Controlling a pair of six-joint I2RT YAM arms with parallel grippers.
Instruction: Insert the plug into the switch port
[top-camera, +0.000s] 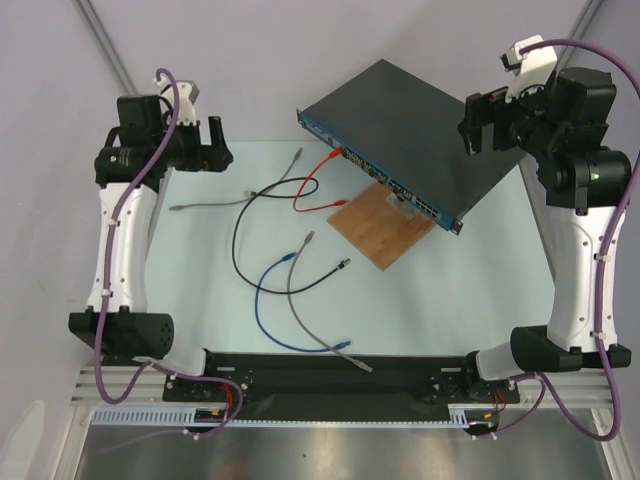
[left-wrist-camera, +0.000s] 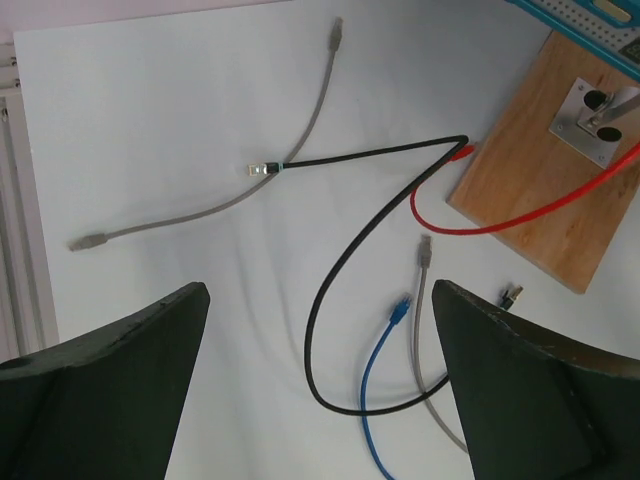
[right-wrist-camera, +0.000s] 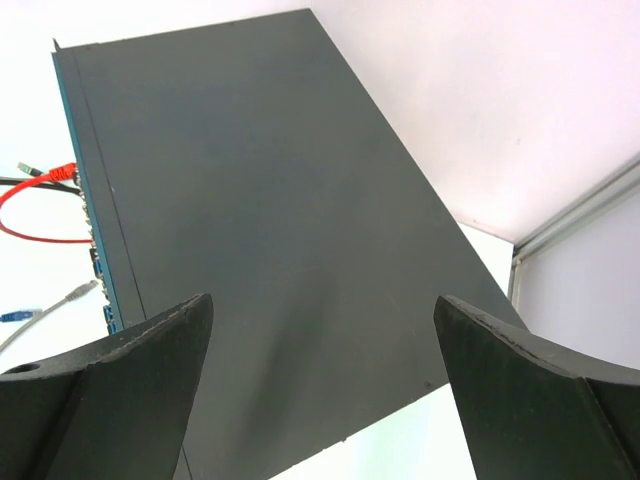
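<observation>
Switch (top-camera: 400, 130) parked diagonally at the table's (top-camera: 450, 300) far right corner, wooden board (top-camera: 380, 228) right at its blue front, red cable (top-camera: 320, 207), black cable (top-camera: 236, 235), blue cable (top-camera: 258, 305), grey cables (top-camera: 292, 295) loose mid-table, left gripper (left-wrist-camera: 318, 300) jaws spread wide over them, right gripper (right-wrist-camera: 322, 305) spread wide over the switch, both empty

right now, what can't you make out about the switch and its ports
Top view: sockets on the switch too small to tell free from taken; unclear whether the red cable is plugged in.
Right wrist view: its front strip is edge-on, sockets hidden.
Left wrist view: switch cut off by the top edge.
</observation>
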